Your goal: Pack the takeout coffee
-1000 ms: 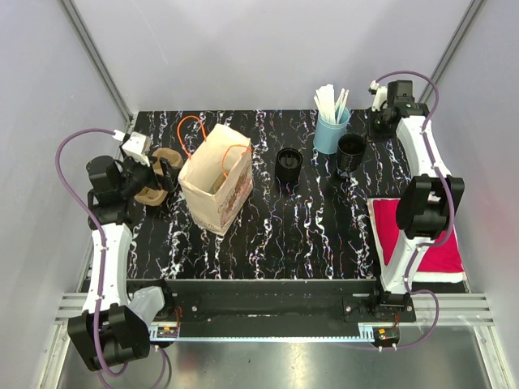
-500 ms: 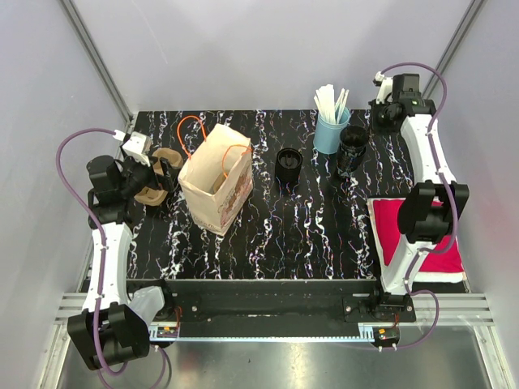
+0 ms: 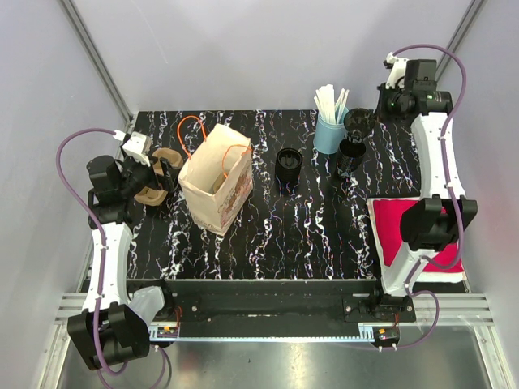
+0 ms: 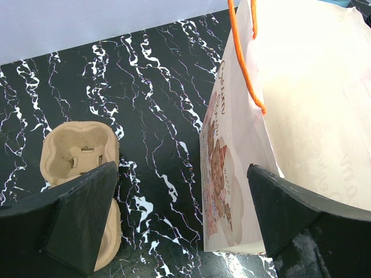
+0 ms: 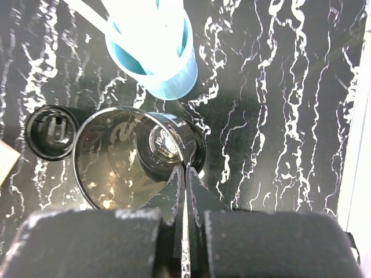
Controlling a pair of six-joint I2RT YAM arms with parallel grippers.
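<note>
A red cloth (image 3: 422, 235) lies on the worktop (image 3: 308, 235) near the right arm's base. Further in, left of centre, the paper bag (image 3: 215, 186) stands open, its orange handles loose. Just beside it on the left, the cardboard cup tray (image 4: 78, 153) lies flat. The left fingers (image 4: 81, 208) are spread as wide as they go and hold nothing. They hover with the tray under one and the bag's printed side under the other.

In the middle of the worktop a lone black cup (image 3: 289, 164) stands upright, well apart from the bag. Behind it is a blue tub (image 5: 156, 63) of white sticks, with a second black cup (image 3: 350, 156) just beside it. Farthest back, the right fingers (image 5: 184, 188) are pinched fully together on the rim of a third, the held cup (image 5: 116, 168). It hangs over the second cup, and I cannot tell whether the two touch.

The held cup looks empty, light, thin-walled and glossy, so a one-sided pinch may let it swing or slip. The rim is probably its stiffest part and the sensible hold. The bag is soft and light and likely to tip if bumped, so entry from above seems safest.
</note>
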